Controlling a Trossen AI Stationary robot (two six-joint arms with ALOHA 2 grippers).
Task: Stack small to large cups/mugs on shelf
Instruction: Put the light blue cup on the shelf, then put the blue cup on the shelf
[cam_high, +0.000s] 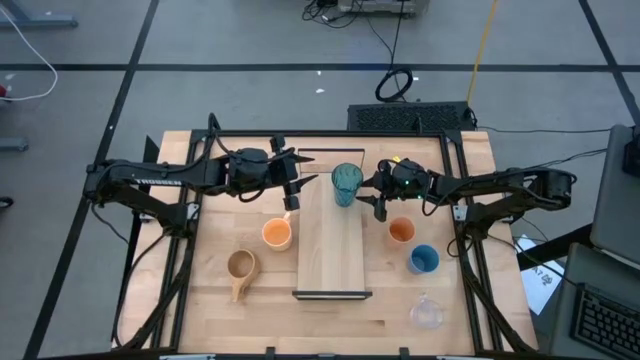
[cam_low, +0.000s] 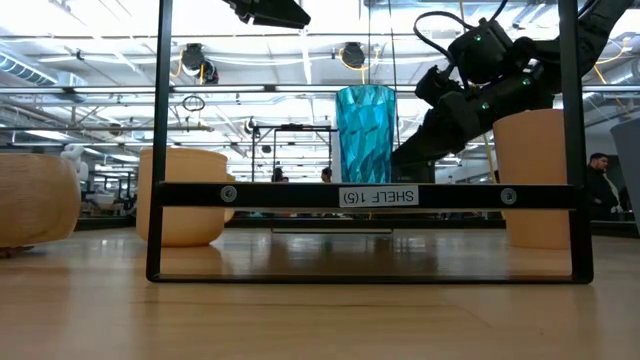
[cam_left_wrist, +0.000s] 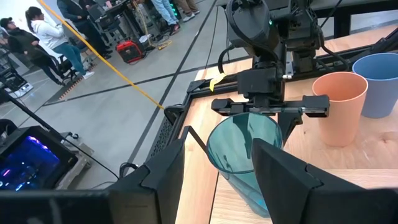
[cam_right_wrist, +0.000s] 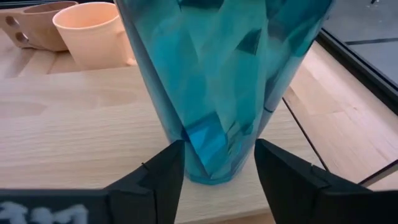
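Currently, status by item:

Right tool (cam_high: 381, 204): fingers spread apart, set just beside the teal tumbler (cam_high: 346, 184) at its base, one finger (cam_right_wrist: 158, 177) on each side; contact cannot be confirmed.
Left tool (cam_high: 293, 190): fingers parted, empty, above the far left edge of the shelf (cam_high: 331, 260), facing the tumbler.
Teal tumbler: upright at the far end of the shelf; the only vessel on it.
Orange mug (cam_high: 277, 233), tan mug (cam_high: 240, 266): on the surface, left of the shelf.
Orange cup (cam_high: 401, 232), blue cup (cam_high: 423, 259), clear glass (cam_high: 426, 312): on the surface, right of the shelf.
Progress: judged early; one of six placed, five remaining.
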